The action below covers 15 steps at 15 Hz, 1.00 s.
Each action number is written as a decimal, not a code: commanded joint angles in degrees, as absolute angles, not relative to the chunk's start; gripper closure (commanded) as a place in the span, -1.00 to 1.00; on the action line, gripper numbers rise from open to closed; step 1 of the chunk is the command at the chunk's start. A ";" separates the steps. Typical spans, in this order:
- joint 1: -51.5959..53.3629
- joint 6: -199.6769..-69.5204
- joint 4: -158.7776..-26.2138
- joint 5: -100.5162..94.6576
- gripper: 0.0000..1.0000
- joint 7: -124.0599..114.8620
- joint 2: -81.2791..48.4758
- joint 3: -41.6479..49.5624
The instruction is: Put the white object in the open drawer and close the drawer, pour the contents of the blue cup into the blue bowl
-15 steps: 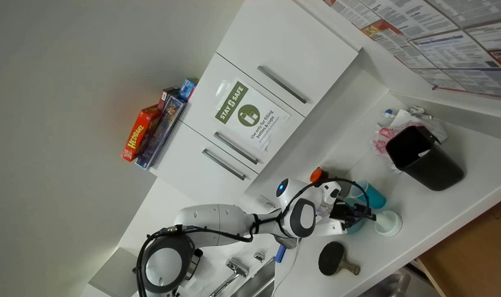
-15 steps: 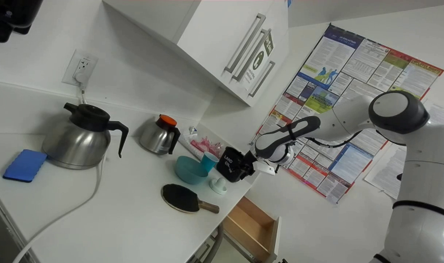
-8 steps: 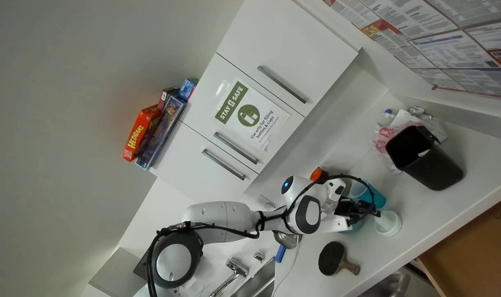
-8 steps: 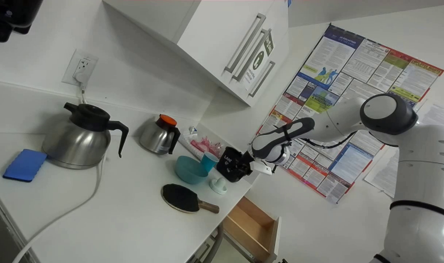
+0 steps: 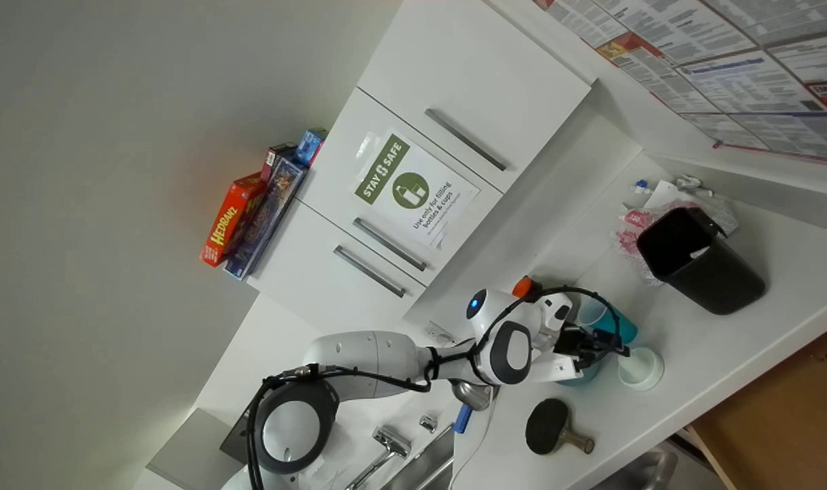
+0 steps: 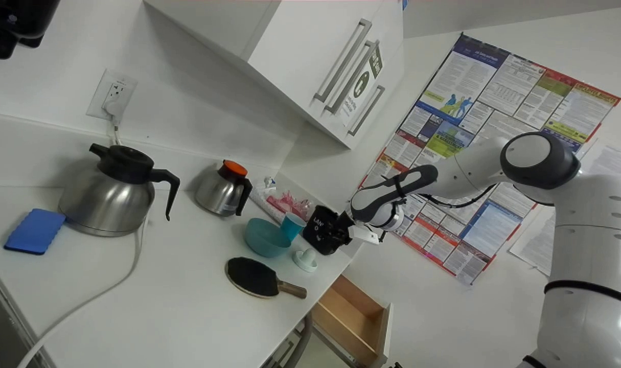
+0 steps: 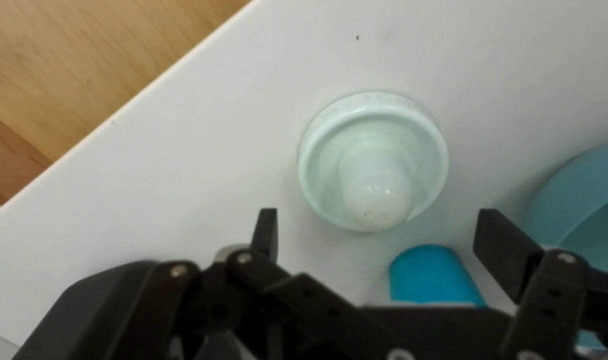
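Observation:
The white object [image 7: 376,200], a round pale dish with a knob in its middle, stands on the counter near its edge. My gripper [image 7: 379,215] is open above the counter, its fingers apart, with the white object just ahead of the gap in the wrist view. The blue cup [image 6: 293,226] is beside the blue bowl [image 6: 264,239]; in the wrist view the cup [image 7: 431,275] shows partly behind the gripper and the bowl [image 7: 559,200] at the right edge. What the cup holds is hidden. Below the counter edge, the drawer [image 6: 359,317] stands open, wooden inside.
A black container [image 5: 719,279] and a plastic bag [image 5: 634,238] are at the counter's far end. A paddle [image 6: 251,277] lies near the bowl. Two steel jugs, a smaller [image 6: 221,191] and a larger one [image 6: 111,199], stand along the wall, with a blue sponge [image 6: 34,231] beside the larger.
The arm has moved a short way, bringing the gripper slightly closer to the white object, and has almost stopped over the last half second. The objects have stayed in place.

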State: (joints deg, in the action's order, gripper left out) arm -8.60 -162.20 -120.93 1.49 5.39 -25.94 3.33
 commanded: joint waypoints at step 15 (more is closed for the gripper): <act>-8.22 -165.33 -118.92 0.40 -1.00 5.80 -28.84 3.27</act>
